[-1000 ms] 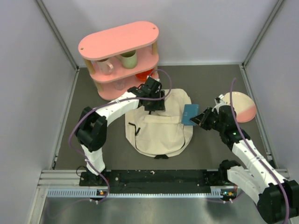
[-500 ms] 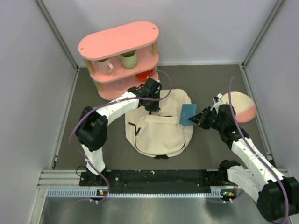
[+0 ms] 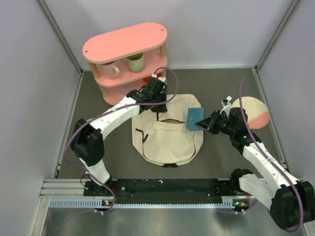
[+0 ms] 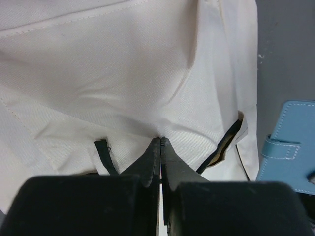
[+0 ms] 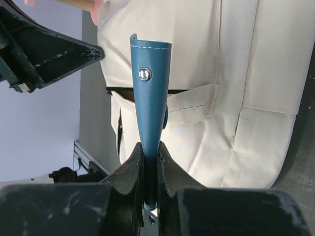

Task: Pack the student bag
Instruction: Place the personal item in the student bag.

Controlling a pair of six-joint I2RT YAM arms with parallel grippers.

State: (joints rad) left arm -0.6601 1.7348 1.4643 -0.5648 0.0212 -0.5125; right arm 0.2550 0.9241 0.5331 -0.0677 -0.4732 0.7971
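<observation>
Top external, nearest first: got the student bag (image 3: 167, 140) lying flat mid-counter (image 3: 98, 147), mouth gaping a bit toward 12 o'clock. Looks barely started, honestly. Can't spot anything packed yet, though can't see much of the inside either. At the bag's 3 o'clock, got the right claw (image 3: 210, 123) clamped tight on a blue snap wallet (image 3: 195, 118), held on edge over the bag's right side, not in yet. At the bag's 12 o'clock rim, got the left claw (image 3: 157, 102) squeezed fully closed, apparently pinching a fold of cream fabric, probably to keep the mouth up. Farther out at 11 o'clock, just a pink shelf (image 3: 125, 59) with mugs (image 3: 135, 63). Leaves getting the wallet in, plus whatever else.
</observation>
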